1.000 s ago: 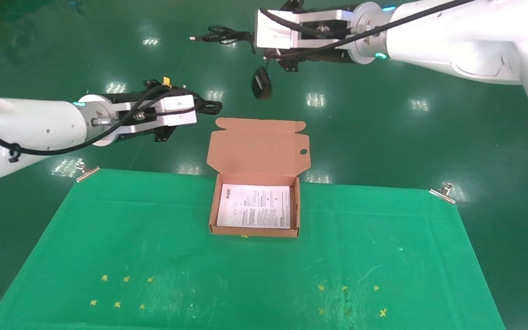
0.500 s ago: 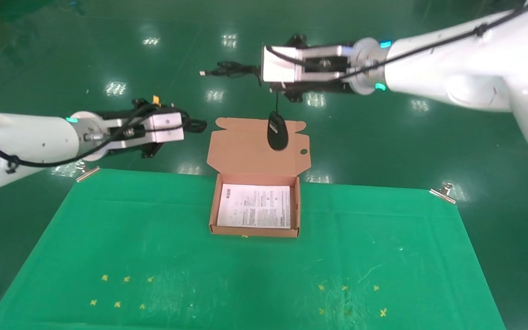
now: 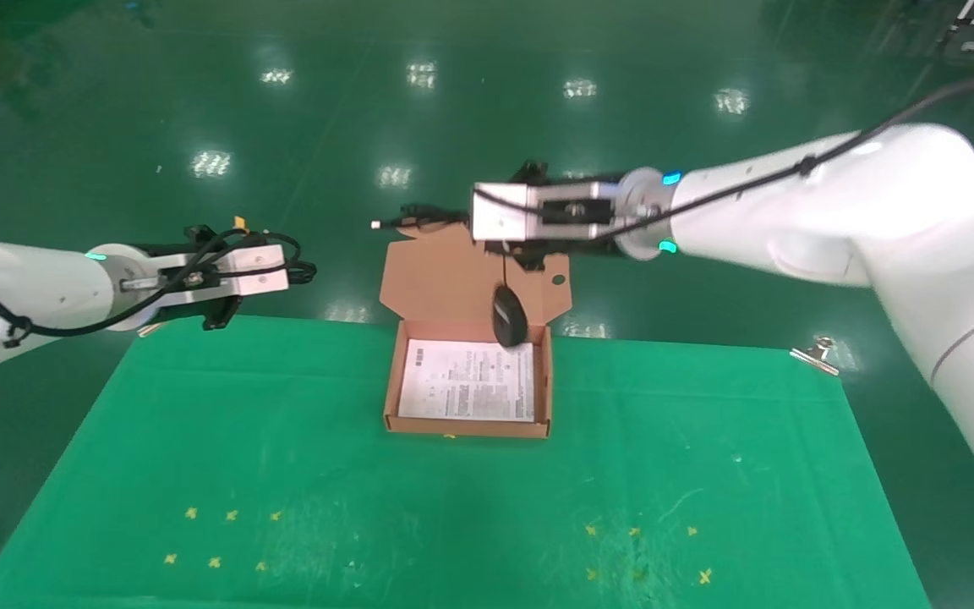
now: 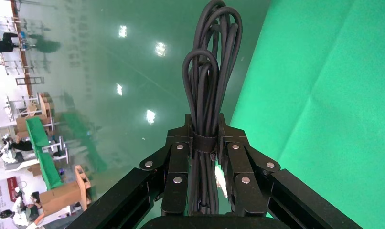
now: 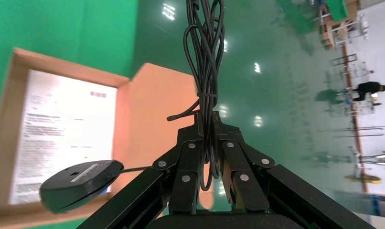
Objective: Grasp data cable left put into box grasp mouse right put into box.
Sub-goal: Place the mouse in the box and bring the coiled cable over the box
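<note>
A: In the head view, where is each tool?
B: The right tool (image 3: 462, 222) is above the open flap of the box (image 3: 468, 427). The mouse (image 3: 508, 315) hangs on its cord over the back edge of the box, above the white sheet (image 3: 467, 381). The left tool (image 3: 297, 269) is by the desk's (image 3: 453, 507) far left corner.

A: And the left wrist view?
B: The left tool (image 4: 206, 143) is pinching the data cable (image 4: 208, 86); the loops stick out past the fingers (image 4: 177, 162).

A: The right wrist view?
B: The right tool (image 5: 207, 138) is pressed on the bundled cord of the mouse (image 5: 78, 183), which dangles over the box (image 5: 147, 100).
</note>
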